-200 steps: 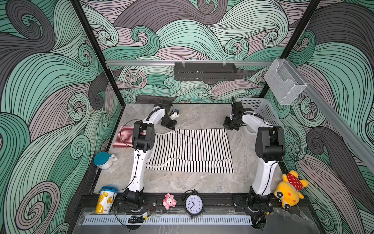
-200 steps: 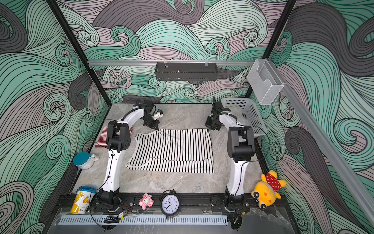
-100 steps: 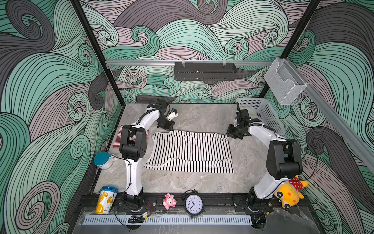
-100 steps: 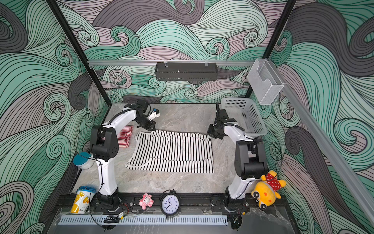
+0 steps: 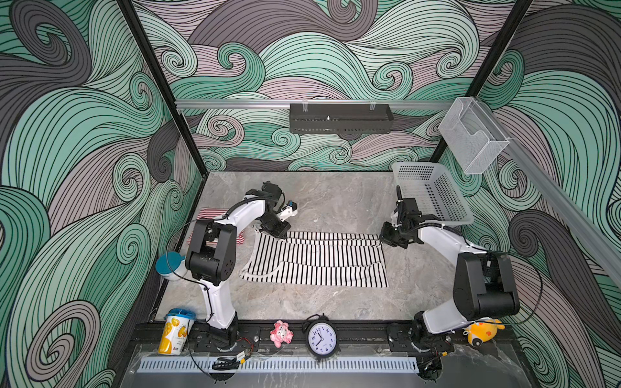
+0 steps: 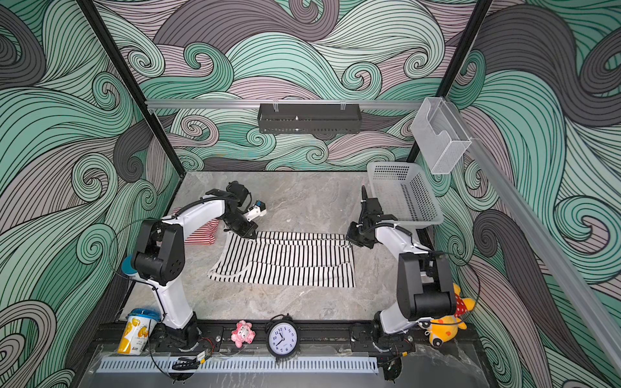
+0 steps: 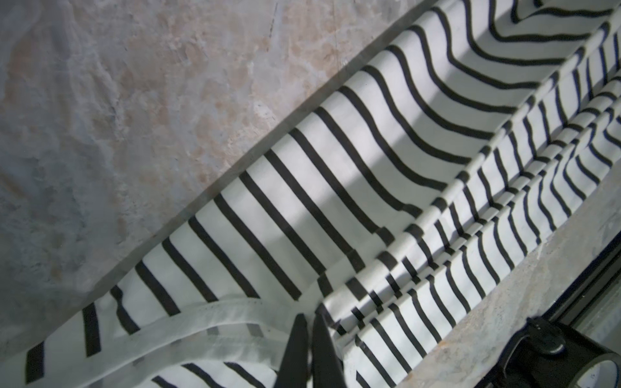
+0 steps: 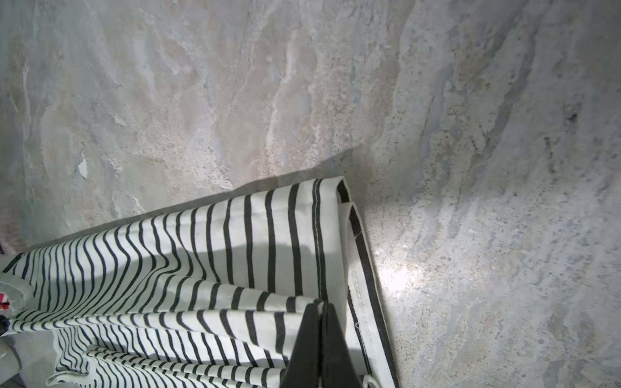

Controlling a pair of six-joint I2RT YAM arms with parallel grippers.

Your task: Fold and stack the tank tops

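The black-and-white tank top (image 5: pixel 316 262) (image 6: pixel 285 265) is laid in the middle of the worktop (image 5: pixel 336 201), with its stripes running from front to back. Its hem is turned to the right side and its white-trimmed armholes to the left side. The near part is spread flat on the worktop. The far edge is gathered into long folds and is stretched between the two hands.

The left hand (image 5: pixel 275 233) (image 6: pixel 248 233) is clenched on the far left corner of this top, beside the white trim. In the left wrist view the two dark fingers (image 7: pixel 295 349) are seen pressed together, with the striped cloth (image 7: pixel 336 201) caught at their tips.

The right hand (image 5: pixel 386 236) (image 6: pixel 353 238) is clenched on the far right corner, just beside the hem. In the right wrist view the fingers (image 8: pixel 307 346) are closed on a fold of the cloth (image 8: pixel 235 252), and the stitched hem is seen next to them.

The red-and-white tank top (image 5: pixel 210 215) (image 6: pixel 200 235) is placed at the left edge of the worktop. It is partly hidden under the left arm, so its shape cannot be told fully.

A white basket (image 5: pixel 416 174) is standing at the far right corner of the worktop, behind the right hand and apart from both tops.
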